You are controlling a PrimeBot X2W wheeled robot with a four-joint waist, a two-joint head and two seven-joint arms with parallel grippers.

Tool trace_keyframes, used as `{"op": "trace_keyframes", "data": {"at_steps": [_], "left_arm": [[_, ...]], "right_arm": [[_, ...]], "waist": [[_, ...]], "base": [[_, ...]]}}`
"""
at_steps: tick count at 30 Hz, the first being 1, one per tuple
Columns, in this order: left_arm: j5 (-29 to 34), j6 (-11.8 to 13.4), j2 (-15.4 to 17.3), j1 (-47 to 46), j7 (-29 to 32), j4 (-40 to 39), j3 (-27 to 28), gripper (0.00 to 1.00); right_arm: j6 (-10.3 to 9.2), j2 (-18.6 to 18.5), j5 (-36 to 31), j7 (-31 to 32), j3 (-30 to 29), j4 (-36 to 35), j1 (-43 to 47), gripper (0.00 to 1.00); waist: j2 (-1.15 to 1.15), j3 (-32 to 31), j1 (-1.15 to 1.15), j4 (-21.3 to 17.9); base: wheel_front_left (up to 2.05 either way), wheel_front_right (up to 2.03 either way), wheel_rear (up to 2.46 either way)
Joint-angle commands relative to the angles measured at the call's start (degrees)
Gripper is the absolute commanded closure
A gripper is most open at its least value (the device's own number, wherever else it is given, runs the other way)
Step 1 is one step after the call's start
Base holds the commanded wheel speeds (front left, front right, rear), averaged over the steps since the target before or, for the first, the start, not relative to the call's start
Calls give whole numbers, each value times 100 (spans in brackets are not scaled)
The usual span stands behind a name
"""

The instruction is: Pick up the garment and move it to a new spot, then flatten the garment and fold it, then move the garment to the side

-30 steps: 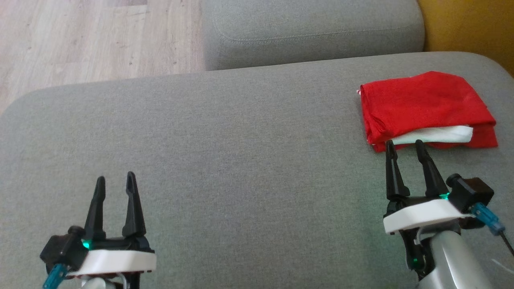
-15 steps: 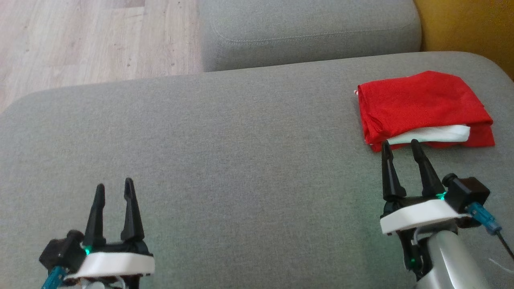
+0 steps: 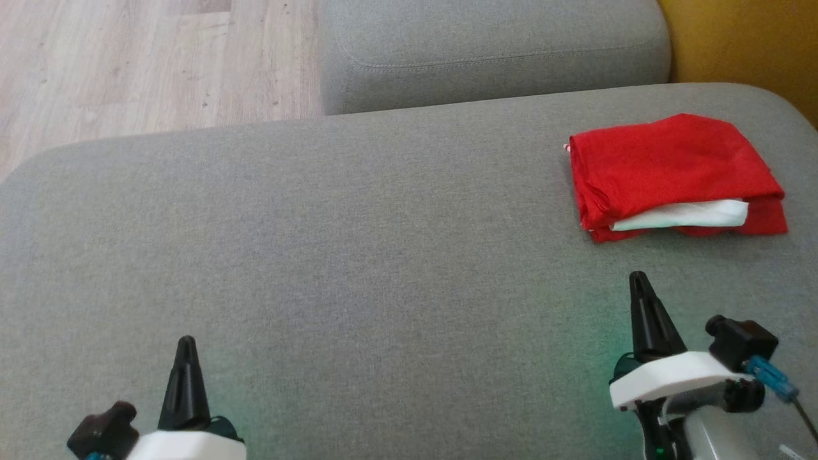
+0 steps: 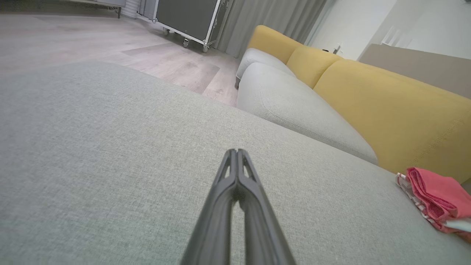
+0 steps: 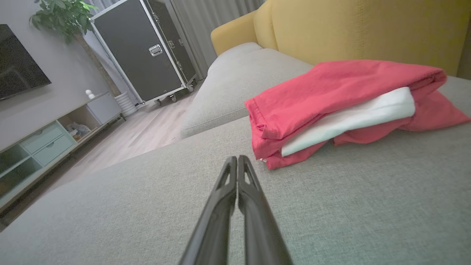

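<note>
The garment is red with a white layer showing at its front edge. It lies folded at the far right of the grey sofa cushion. The right wrist view has the garment just ahead and to the right; the left wrist view shows the garment at its far right edge. My right gripper is shut with nothing in it, a short way in front of the garment's near edge and apart from it. At the lower left my left gripper is shut and empty over bare cushion.
A second grey cushion lies beyond the one I work on, with a yellow backrest at the right. Wooden floor lies past the cushion's far left edge. A black wheeled case and a low cabinet stand across the room.
Both grippers have shut and pulled back toward me. The right gripper's fingertips, which were at the garment's front edge, now stand clear of it. The garment has not moved.
</note>
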Motion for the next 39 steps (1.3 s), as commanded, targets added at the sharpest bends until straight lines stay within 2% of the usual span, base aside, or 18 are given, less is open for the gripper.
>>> {"op": "trace_keyframes", "data": {"at_steps": [1, 39], "left_arm": [[-148, 1, 10, -264, 40, -204, 70, 100], [-2282, 4, -40, -462, 698, -320, 341, 100]], "right_arm": [[0, -14, 176, 33, -49, -217, -277, 100], [-2, -13, 2575, 677, -398, -490, -230, 100]], "waist": [[0, 0, 0, 2], [0, -5, 0, 38]], "base": [[0, 0, 0], [0, 0, 0]]}}
